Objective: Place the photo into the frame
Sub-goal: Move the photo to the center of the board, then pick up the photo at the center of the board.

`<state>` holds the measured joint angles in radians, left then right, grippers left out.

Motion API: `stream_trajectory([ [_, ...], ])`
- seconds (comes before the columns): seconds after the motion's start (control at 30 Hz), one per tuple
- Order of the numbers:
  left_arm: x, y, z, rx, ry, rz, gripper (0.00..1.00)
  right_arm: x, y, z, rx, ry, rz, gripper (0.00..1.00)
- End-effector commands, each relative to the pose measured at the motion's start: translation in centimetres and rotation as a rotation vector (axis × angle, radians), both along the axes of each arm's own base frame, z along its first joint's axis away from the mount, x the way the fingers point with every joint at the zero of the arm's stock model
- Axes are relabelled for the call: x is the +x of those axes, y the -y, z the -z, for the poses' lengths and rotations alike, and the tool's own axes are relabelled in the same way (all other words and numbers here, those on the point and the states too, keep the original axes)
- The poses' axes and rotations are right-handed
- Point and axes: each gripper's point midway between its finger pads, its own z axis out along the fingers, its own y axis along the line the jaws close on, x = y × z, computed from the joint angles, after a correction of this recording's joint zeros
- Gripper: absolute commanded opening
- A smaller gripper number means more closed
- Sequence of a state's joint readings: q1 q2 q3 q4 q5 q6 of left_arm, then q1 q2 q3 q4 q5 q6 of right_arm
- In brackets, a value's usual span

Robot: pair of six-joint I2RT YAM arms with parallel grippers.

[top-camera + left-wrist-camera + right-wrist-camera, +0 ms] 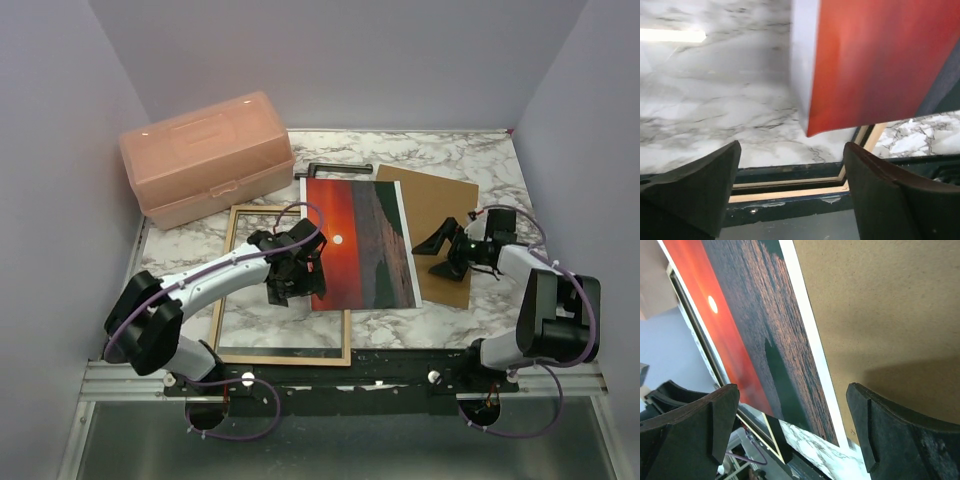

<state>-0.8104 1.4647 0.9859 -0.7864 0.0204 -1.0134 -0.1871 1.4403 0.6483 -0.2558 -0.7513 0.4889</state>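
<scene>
Work surface: white marble-pattern table (490, 165), boxed in by plain pale grey walls (330, 60) at 9, 12 and 3 o'clock. A translucent pink lidded box (205, 158) stands at 10 o'clock on the table. The frame (290, 357) lies flat, tan face up, at 8 o'clock, and we see marble through its pane. The photo (365, 245) lies picture side up at table centre. Its 9 o'clock edge covers the frame's 3 o'clock rail, and its 3 o'clock edge lies over the brown backing board (440, 205), which sits at 2 o'clock. A short dark bar (340, 168) lies just past the photo's 12 o'clock edge. The left gripper (290, 285) hangs over the pane at the photo's 8 o'clock corner, jaws spread wide with nothing between them. In its wrist view the corner shows beyond the gap. The right gripper (442, 255) is over the board just beside the photo's 3 o'clock edge, jaws likewise wide and holding nothing.
</scene>
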Motion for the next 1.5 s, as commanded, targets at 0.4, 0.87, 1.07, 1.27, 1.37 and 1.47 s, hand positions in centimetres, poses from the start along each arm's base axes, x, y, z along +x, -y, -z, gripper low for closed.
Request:
stream_trajectory([
  [0.4, 2.0, -0.7, -1.6, -0.013, 0.114, 0.037, 0.89, -1.0, -2.1, 3.2, -0.099, -0.081, -0.120, 0.98],
  [0.87, 7.1, 2.1, -0.9, -0.455, 0.200, 0.048, 0.86, -1.5, -2.8, 4.6, -0.111, -0.122, -0.144, 0.97],
  [1.07, 8.1, 3.0, -1.4, -0.569, 0.211, 0.050, 0.74, -1.4, -2.6, 4.7, -0.127, -0.122, -0.136, 0.97],
  [1.27, 8.5, 4.1, -1.3, -0.632, 0.209, 0.056, 0.49, -1.2, -2.4, 4.5, -0.137, -0.113, -0.125, 0.96],
  [1.37, 8.5, 4.1, -1.1, -0.632, 0.201, 0.049, 0.37, -1.1, -2.3, 4.3, -0.142, -0.109, -0.122, 0.96],
  [1.47, 8.3, 3.9, -1.1, -0.629, 0.202, 0.044, 0.18, -1.1, -2.3, 4.2, -0.145, -0.106, -0.122, 0.96],
])
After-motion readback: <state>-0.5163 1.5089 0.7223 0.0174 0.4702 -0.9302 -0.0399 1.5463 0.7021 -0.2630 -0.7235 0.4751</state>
